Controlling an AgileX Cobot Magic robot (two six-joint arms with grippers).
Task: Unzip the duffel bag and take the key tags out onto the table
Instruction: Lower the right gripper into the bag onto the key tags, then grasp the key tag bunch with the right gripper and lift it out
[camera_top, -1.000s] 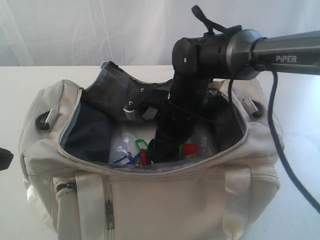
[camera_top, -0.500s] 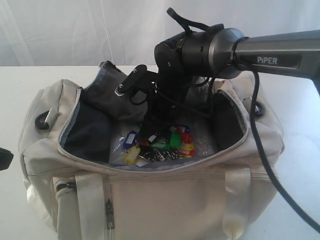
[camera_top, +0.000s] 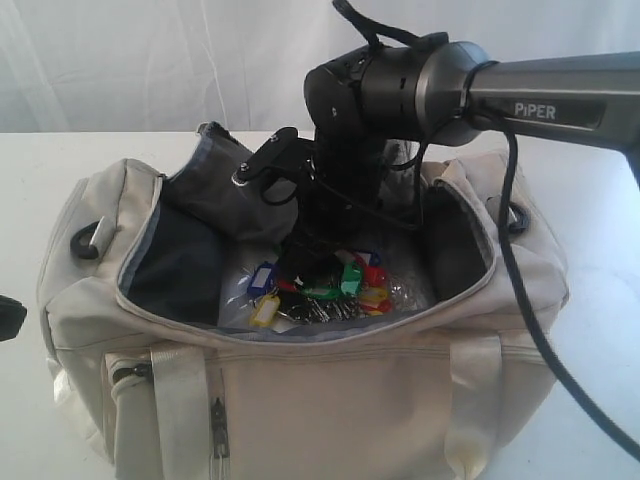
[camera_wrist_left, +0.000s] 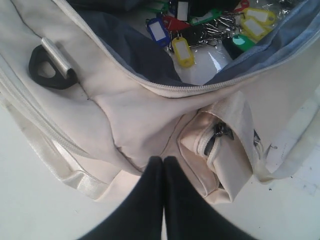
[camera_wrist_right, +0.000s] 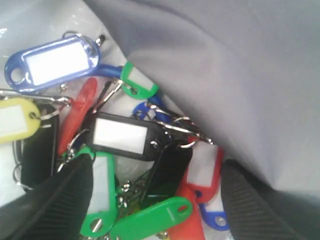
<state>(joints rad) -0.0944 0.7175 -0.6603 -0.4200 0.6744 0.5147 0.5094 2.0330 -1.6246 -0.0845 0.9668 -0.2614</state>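
Observation:
The cream duffel bag (camera_top: 330, 400) stands on the white table (camera_top: 30, 180) with its top zipper open and the dark lining showing. The key tags (camera_top: 320, 290), a mixed bunch in blue, yellow, green, red and black on metal rings, lie inside on the bag's floor. My right gripper (camera_top: 308, 262) reaches down into the opening and stands open, its ribbed fingers (camera_wrist_right: 65, 200) wide apart on either side of the key tags (camera_wrist_right: 125, 150). My left gripper (camera_wrist_left: 162, 159) is shut and empty, held well above the table beside the duffel bag's left end.
A folded flap of grey lining (camera_top: 215, 185) stands up at the back left of the opening. The bag's webbing handle (camera_top: 185, 410) and a black D-ring (camera_wrist_left: 50, 72) sit on its outside. The right arm's cable (camera_top: 540, 340) hangs over the bag's right end.
The right gripper has risen from deep in the bag and shifted left. The key tags, mostly hidden a second ago, now show as a gathered bunch under it. The left gripper stayed still.

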